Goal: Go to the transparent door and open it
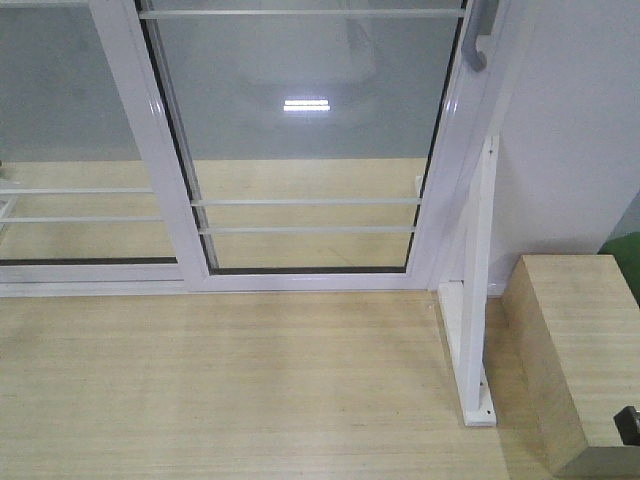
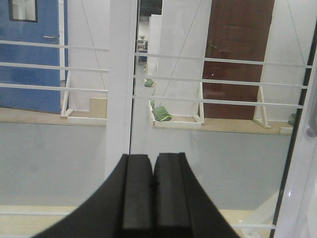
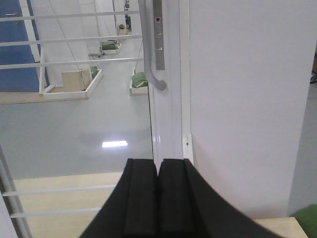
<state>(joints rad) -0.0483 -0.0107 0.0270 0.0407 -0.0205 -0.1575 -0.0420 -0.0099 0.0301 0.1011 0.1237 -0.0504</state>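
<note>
The transparent door (image 1: 300, 130) stands straight ahead in the front view, a white-framed glass panel with thin horizontal bars. Its right stile is against the white wall (image 1: 580, 130). The grey curved handle (image 1: 478, 45) is on that stile at the top edge of the view. In the right wrist view the handle (image 3: 147, 59) hangs above and slightly left of my right gripper (image 3: 158, 164), which is shut and empty and well short of it. My left gripper (image 2: 152, 159) is also shut and empty. It faces a white stile (image 2: 120, 99), with the door's glass (image 2: 218, 148) to its right.
A handle-less glass panel (image 1: 70, 120) lies left of the door. A white upright post on a floor bracket (image 1: 476, 300) stands by the door's right stile. A wooden box (image 1: 575, 350) sits at the right. The floor is light wood (image 1: 230, 380).
</note>
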